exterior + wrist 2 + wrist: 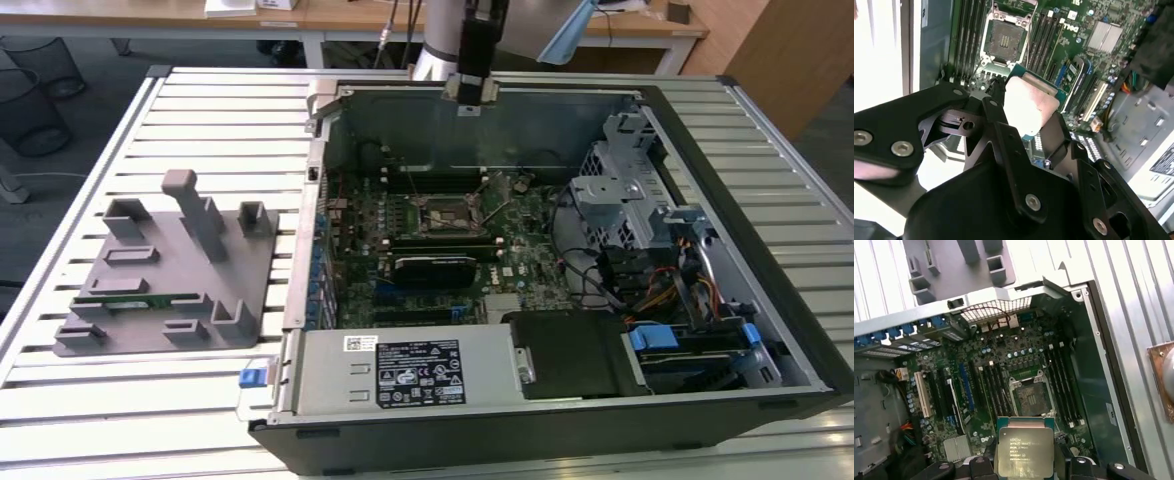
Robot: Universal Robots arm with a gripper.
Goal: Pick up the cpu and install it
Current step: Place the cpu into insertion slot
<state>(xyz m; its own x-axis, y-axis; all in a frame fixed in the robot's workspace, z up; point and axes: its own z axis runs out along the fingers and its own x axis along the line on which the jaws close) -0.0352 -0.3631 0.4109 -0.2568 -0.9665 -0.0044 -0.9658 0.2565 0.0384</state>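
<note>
Fingers [1004, 140] grasp the cpu [1025, 452]; arm [470, 40] hangs upright over the open computer case [561, 428].

The cpu [1024, 452] hangs above the motherboard [1019, 347] in the case [534, 440], a stand [174, 270] to the exterior view's left.

bright light | glare whitens slatted table [874, 60] | case [534, 120] interior dim

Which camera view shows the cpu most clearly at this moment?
The first wrist view: the cpu faces the camera with its silver top plain to see. In the second wrist view a pale finger pad covers most of it. In the exterior view the hand hangs over the open case, and the cpu is too small to tell.
</note>
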